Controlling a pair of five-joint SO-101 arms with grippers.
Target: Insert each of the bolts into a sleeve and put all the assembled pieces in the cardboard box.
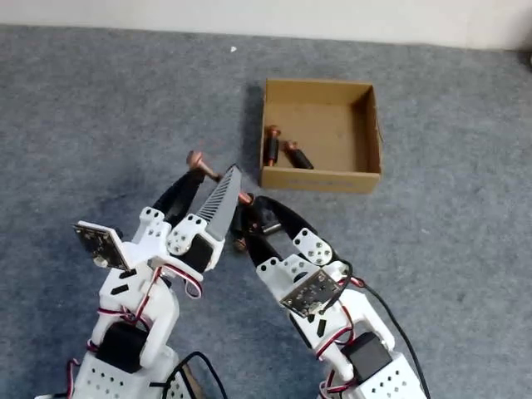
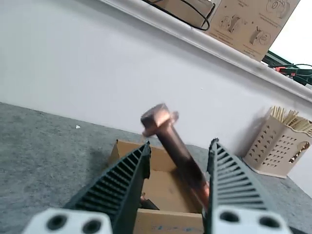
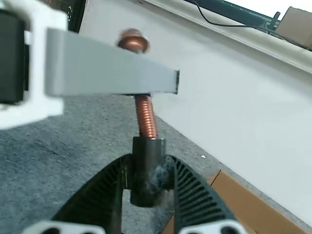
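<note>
The bolt point(image 3: 145, 117) has its tip in the sleeve point(image 3: 146, 168); the right wrist view shows this, while the high view places both just beside the box point(image 1: 320, 179). The right fingers point(image 3: 195, 195) clamp the sleeve. The left fingers point(image 2: 122, 190), part-open, have the bolt aslant between them but do not grip it.

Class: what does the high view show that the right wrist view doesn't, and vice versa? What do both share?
High view adds: two assembled pieces lying in the cardboard box. Right wrist view adds: the black sleeve in the right gripper, with the copper bolt meeting its top. Both: that bolt, between the left gripper's open fingers, and the box.
</note>
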